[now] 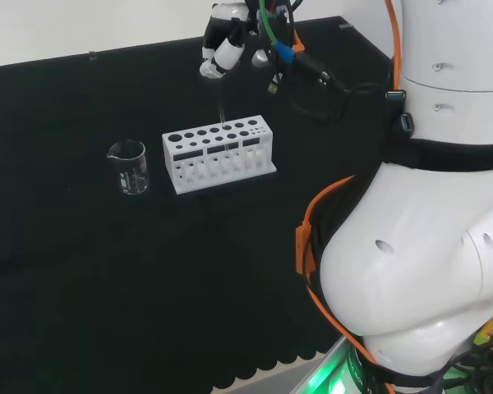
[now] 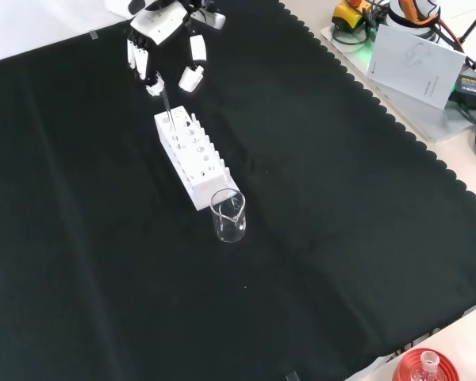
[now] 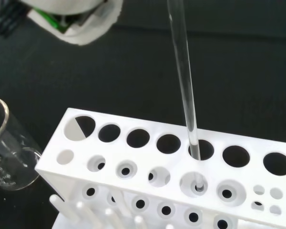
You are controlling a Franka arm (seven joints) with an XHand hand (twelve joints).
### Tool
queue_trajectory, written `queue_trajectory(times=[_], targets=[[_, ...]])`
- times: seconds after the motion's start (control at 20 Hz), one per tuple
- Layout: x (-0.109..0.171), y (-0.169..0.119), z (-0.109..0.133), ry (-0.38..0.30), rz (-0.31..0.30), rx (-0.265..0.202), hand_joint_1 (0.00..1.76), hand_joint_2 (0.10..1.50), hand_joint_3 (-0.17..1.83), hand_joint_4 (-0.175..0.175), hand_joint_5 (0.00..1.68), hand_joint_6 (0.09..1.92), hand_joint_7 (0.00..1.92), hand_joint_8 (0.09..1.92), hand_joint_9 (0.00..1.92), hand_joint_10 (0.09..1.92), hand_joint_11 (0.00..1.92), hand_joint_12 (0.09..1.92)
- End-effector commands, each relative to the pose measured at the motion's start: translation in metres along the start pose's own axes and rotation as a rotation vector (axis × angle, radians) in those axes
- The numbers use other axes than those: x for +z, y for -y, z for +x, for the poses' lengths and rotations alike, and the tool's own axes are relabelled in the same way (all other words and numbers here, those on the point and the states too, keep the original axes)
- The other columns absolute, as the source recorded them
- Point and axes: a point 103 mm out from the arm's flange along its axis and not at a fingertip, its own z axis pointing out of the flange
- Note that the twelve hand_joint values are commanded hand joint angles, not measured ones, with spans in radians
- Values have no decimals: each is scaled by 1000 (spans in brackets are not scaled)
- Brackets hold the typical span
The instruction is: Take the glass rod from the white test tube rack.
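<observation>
Glass rod (image 3: 185,81) is not yet pinched at its top in our hand (image 2: 163,44), its lower end just inside a hole of the white test tube rack (image 1: 218,151); tilting could jam it and drag the rack.

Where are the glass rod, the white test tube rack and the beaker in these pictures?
glass rod (image 3: 185,81), wrist view, on the middle of its clear shaft above the rack.
white test tube rack (image 1: 218,153), head view, on its front wall.
beaker (image 2: 229,217), front view, on its clear side wall.
</observation>
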Motion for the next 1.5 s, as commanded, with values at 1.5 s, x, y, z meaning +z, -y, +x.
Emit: queue_trajectory(times=[1.5], targets=[[-10,-12,-14,103,-127,-39,1319,576,833,-169,1141,849,1393,678,1718,147,1581,626]])
